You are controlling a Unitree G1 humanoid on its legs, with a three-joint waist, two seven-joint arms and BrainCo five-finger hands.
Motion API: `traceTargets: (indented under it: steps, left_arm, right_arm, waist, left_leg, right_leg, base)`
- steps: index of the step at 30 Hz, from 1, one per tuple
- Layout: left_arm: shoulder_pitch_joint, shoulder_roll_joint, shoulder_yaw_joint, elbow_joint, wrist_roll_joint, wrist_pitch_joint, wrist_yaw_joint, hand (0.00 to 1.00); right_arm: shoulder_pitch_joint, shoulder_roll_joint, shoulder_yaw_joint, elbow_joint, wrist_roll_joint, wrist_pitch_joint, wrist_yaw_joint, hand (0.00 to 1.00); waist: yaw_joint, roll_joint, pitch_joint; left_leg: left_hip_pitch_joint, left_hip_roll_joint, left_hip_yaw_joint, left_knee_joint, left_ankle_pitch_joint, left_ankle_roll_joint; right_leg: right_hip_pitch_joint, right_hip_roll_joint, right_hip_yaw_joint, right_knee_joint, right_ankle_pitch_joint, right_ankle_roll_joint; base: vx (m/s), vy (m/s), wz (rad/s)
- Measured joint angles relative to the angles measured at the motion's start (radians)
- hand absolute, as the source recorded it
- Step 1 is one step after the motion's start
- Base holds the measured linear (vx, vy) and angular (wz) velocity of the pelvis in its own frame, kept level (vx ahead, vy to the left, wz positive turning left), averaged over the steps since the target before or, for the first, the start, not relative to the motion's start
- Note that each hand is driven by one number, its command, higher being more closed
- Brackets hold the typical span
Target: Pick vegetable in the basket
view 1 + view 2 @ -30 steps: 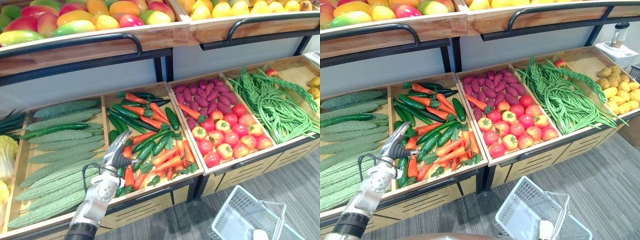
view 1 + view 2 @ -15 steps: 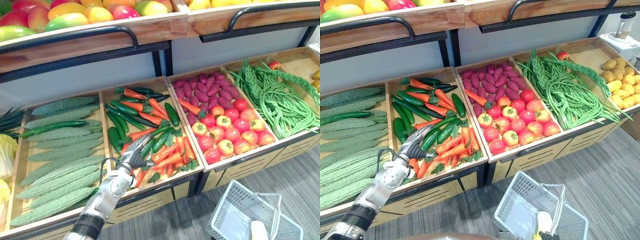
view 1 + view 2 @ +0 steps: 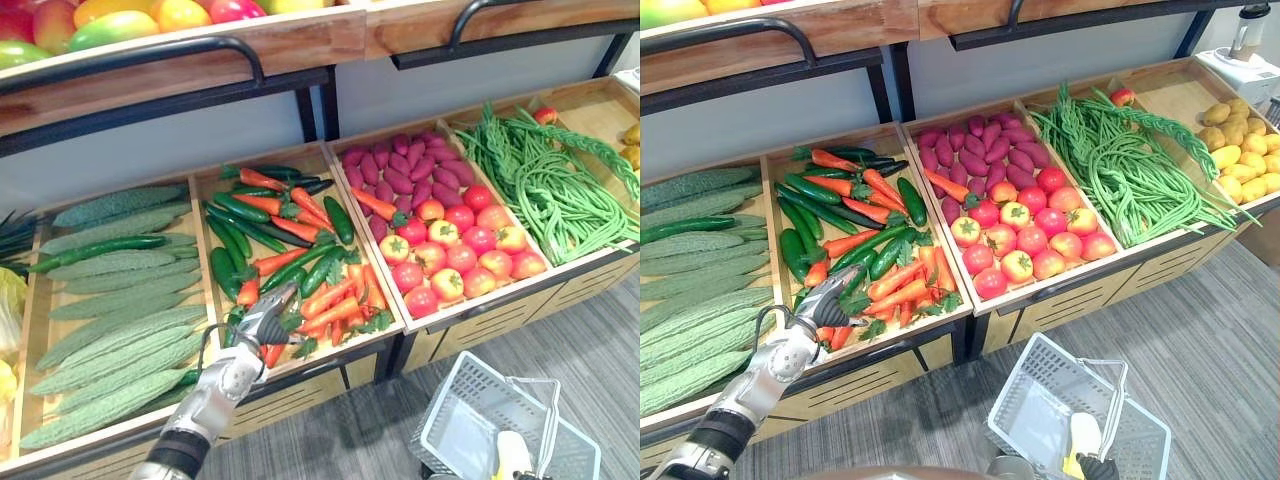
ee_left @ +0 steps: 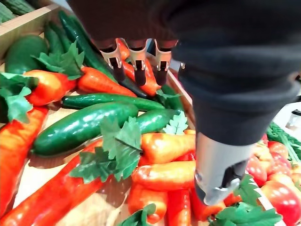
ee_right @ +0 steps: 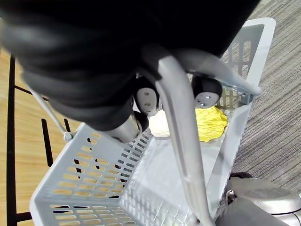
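Grey carpet (image 3: pixel 610 360) in front of a wooden produce stand; L hand (image 3: pixel 262 322) hovers over the front of the crate (image 3: pixel 203 250) w/ carrots (image 3: pixel 335 305) and cucumbers (image 3: pixel 318 270) mixed; its fingers (image 4: pixel 139 70) are straight and close together, thumb (image 4: pixel 217 181) apart, nothing between them; so no carrot or cucumber picked yet, only a Chinese cabbage lies in the basket. R hand (image 5: pixel 146 98) is curled round the handle (image 5: pixel 181 127) of the grey basket (image 3: pixel 447 415), down by the carpet, well apart from the crate on the robot's right

Step in hand, as I judge it: settle on one veg and grip it. Best bet is a carrot on top of the pile near the front, not one pinned under a cucumber; come down across its length, fingers one side, thumb the other; close on the thick middle, not the leafy end, which prob. slips; skins look glossy, so a full wrap rather than a tip pinch; lift straight up so neighbours don't roll over the front lip

Views: eye views give the layout, i.e. hand vs crate vs basket, plus tomatoes (image 3: pixel 460 255) and green beans (image 3: pixel 550 190) in the next crates; L wrist view adds the gap betw. fingertips and the carrots under them; R wrist view shows the grip on the handle, and the Chinese cabbage, yellow crinkled leaves and pale stem end, on the basket floor
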Motion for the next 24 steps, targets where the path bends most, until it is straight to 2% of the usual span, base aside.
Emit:
traceTargets:
  steps: [4, 9, 20, 21, 24]
  left_arm:
    - [-0.034, -0.027, 0.000, 0.067, 0.002, 0.008, 0.003, 0.00]
    - [-0.072, -0.042, 0.002, 0.096, 0.002, 0.027, 0.028, 0.00]
    - [-0.172, -0.083, -0.002, 0.139, 0.002, 0.038, 0.060, 0.00]
    - [-0.177, -0.086, -0.002, 0.148, 0.002, 0.038, 0.064, 1.00]
    - [-0.198, -0.106, -0.002, 0.175, 0.002, 0.043, 0.084, 1.00]
  right_arm:
    - [-0.012, 0.000, 0.000, -0.003, 0.000, 0.000, 0.000, 1.00]
    - [-0.035, 0.000, 0.008, -0.010, 0.000, 0.000, -0.002, 1.00]
    - [-0.098, 0.000, 0.042, -0.037, 0.000, -0.002, -0.006, 1.00]
    - [-0.100, 0.000, 0.042, -0.039, 0.000, -0.001, -0.006, 1.00]
    - [-0.101, 0.000, 0.042, -0.039, 0.001, -0.001, -0.006, 1.00]
  waist:
    - [0.000, 0.001, 0.008]
    - [0.000, 0.002, 0.020]
    - [0.000, 0.003, 0.064]
    - [-0.001, 0.003, 0.064]
    - [-0.001, 0.005, 0.065]
  left_leg:
    - [-0.004, 0.000, 0.016, 0.000, 0.000, -0.001]
    - [-0.026, 0.001, 0.029, 0.007, -0.002, -0.003]
    - [-0.084, 0.006, 0.074, 0.028, -0.004, -0.005]
    - [-0.089, 0.007, 0.075, 0.030, -0.004, -0.005]
    - [-0.091, 0.011, 0.079, 0.034, -0.004, -0.005]
  right_leg:
    - [-0.014, 0.000, 0.011, 0.005, 0.000, 0.000]
    - [-0.047, 0.000, 0.024, 0.013, 0.000, 0.000]
    - [-0.141, 0.007, 0.064, 0.050, 0.001, 0.000]
    - [-0.147, 0.007, 0.064, 0.053, 0.001, 0.000]
    - [-0.151, 0.010, 0.064, 0.056, 0.001, 0.000]
  base:
    - [0.00, -0.021, -0.08]
    - [0.00, -0.019, -0.07]
    - [-0.02, -0.033, -0.10]
    - [-0.01, -0.037, -0.06]
    - [0.00, -0.024, -0.02]
